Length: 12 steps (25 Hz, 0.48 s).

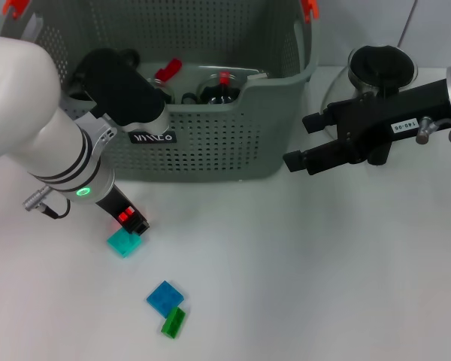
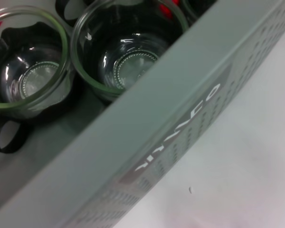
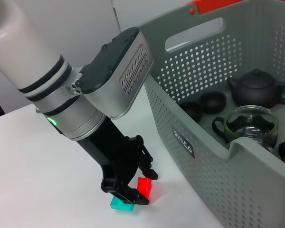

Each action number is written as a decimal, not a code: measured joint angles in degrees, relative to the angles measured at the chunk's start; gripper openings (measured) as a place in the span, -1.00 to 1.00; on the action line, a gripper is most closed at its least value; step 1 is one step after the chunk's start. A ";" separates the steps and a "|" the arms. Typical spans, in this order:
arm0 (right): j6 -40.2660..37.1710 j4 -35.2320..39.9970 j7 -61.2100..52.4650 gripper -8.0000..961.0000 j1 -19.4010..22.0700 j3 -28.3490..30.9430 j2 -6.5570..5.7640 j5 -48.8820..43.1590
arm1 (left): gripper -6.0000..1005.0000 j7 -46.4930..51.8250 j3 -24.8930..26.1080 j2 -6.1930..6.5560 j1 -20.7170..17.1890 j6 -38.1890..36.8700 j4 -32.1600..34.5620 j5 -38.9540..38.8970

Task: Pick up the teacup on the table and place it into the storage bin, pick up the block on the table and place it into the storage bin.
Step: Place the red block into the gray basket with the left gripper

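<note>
A: Why is the left gripper (image 3: 133,187) down at the table (image 1: 301,263) like that?

B: It stands low over the table just in front of the storage bin (image 1: 210,143), near the bin's front left corner. A red block (image 3: 144,186) sits between its fingers, and from the right wrist view I judge the fingers are clamped on it. A teal block (image 1: 125,242) lies on the table right under the fingertips, touching or nearly touching the red one; I cannot tell which.

A: So the block is the step in hand?

B: That is my reading. The bin's near wall is just behind the gripper, so a lift and a short carry over the rim would drop it in.

A: And the right gripper (image 1: 301,143)?

B: It hovers off the bin's front right corner, its 2 fingers apart with nothing between them, near a dark-lidded glass pot (image 1: 379,71) at the table's far right.

A: What about the cups?

B: 3 clear glass teacups (image 2: 126,50) with black handles already stand side by side in the bin, close against the front wall, with a dark teapot (image 3: 259,88) and small dark cups farther back.

A: Other blocks?

B: A blue block (image 1: 165,297) and a green block (image 1: 173,323) lie touching each other nearer the table's front edge, apart from the gripper.
</note>
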State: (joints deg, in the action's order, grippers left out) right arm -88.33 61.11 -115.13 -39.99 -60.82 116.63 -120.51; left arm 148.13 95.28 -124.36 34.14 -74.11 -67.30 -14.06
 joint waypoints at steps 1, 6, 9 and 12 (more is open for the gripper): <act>0.00 -0.01 0.00 0.93 0.00 0.00 0.00 0.01 | 0.07 -0.02 -0.01 0.00 0.05 -0.02 0.03 0.00; 0.00 -0.03 0.00 0.93 0.00 0.00 0.00 0.02 | -0.06 -0.12 -0.01 0.00 0.24 -0.17 -0.08 0.01; 0.00 -0.02 0.00 0.93 0.00 0.00 0.00 0.02 | -0.06 -0.13 0.07 0.03 0.29 -0.50 -0.39 0.01; 0.00 -0.03 -0.01 0.93 0.00 0.00 0.00 0.02 | -0.06 -0.22 0.59 0.16 0.48 -2.00 -1.45 0.00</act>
State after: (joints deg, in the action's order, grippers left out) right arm -88.33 61.08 -115.13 -39.99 -60.82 116.63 -120.49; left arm 147.91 95.87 -124.20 34.62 -76.11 -68.75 -14.06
